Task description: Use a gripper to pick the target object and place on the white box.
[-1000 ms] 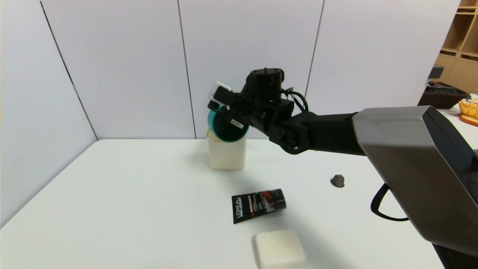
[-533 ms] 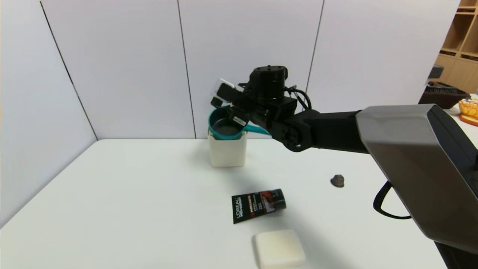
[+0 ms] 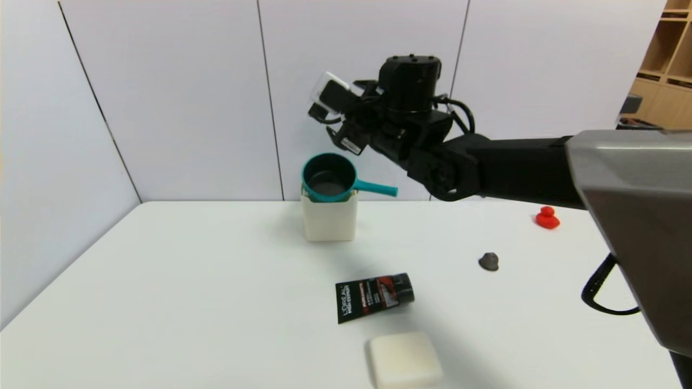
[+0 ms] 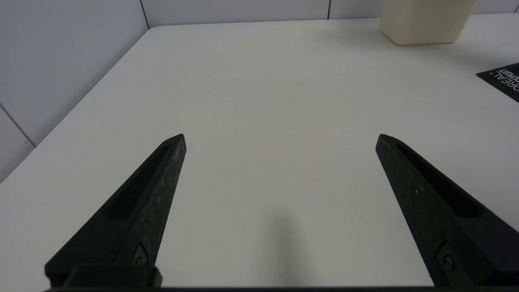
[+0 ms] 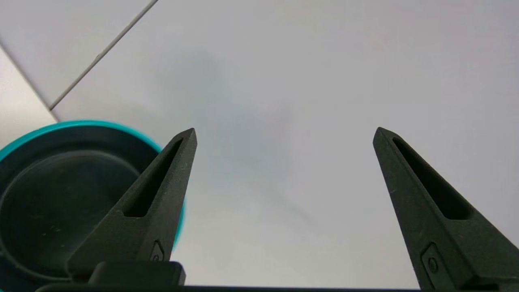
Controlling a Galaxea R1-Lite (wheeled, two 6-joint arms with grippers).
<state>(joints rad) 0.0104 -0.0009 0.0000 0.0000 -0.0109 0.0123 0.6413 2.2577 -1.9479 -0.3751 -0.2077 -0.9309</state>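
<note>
The right gripper's fingers [image 5: 166, 178] now stand wide apart with nothing between them; a second ago they were down at the pan's rim, and the right gripper [image 3: 336, 138] has since lifted clear, up and toward one o'clock from the pan [image 3: 328, 178]. Just below it, the pan sits on the mouth of the box [image 3: 330, 221], its dark inside facing up and its handle [image 3: 377, 188] reaching out toward four o'clock, free of any grip. A second ago it was tipped forward over the box; now it has settled flatter, so the placing looks done, and what is left is probably only to draw the arm away without catching the rim or handle. The pan shows nothing inside it; its base hides the box's inside, so what that may hold I cannot tell. The box stands upright at twelve o'clock on the table [image 3: 189, 281], near the back wall [image 3: 216, 108]. From the box, the black tube [image 3: 373, 296] lies toward five o'clock, with the cream pad [image 3: 405, 359] beyond it the same way; the grey lump [image 3: 489, 261] lies toward four, and the red piece [image 3: 547, 218], now uncovered by the arm, toward three. The left gripper [image 4: 280, 142] idles above the table's near left part, fingers wide apart and holding nothing.
</note>
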